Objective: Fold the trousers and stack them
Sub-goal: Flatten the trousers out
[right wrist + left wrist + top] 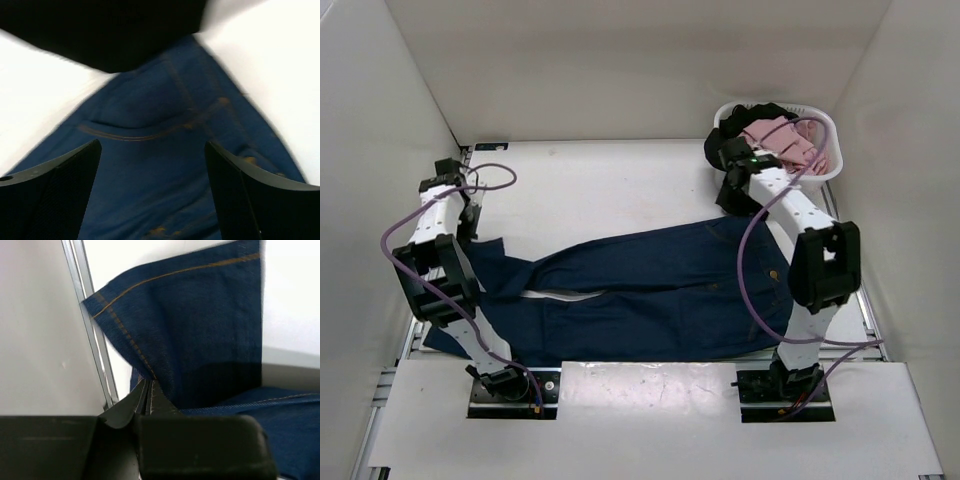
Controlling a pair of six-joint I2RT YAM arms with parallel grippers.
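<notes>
The dark navy trousers [650, 290] lie flat across the table, waist to the right and legs to the left. My left gripper [470, 222] is at the far left, shut on the hem of one leg. In the left wrist view the jaws [148, 385] pinch the hem and the leg end [200, 325] hangs raised, orange stitching showing. My right gripper [733, 195] hovers over the waist end. In the right wrist view it [152, 145] is open and empty above a pocket with orange stitching [140, 132].
A white laundry basket [825, 170] with pink [780, 140] and black [760, 112] clothes stands at the back right, just behind my right gripper. White walls close in on both sides. A metal rail [95, 340] runs along the left edge. A white board [650, 400] covers the near edge.
</notes>
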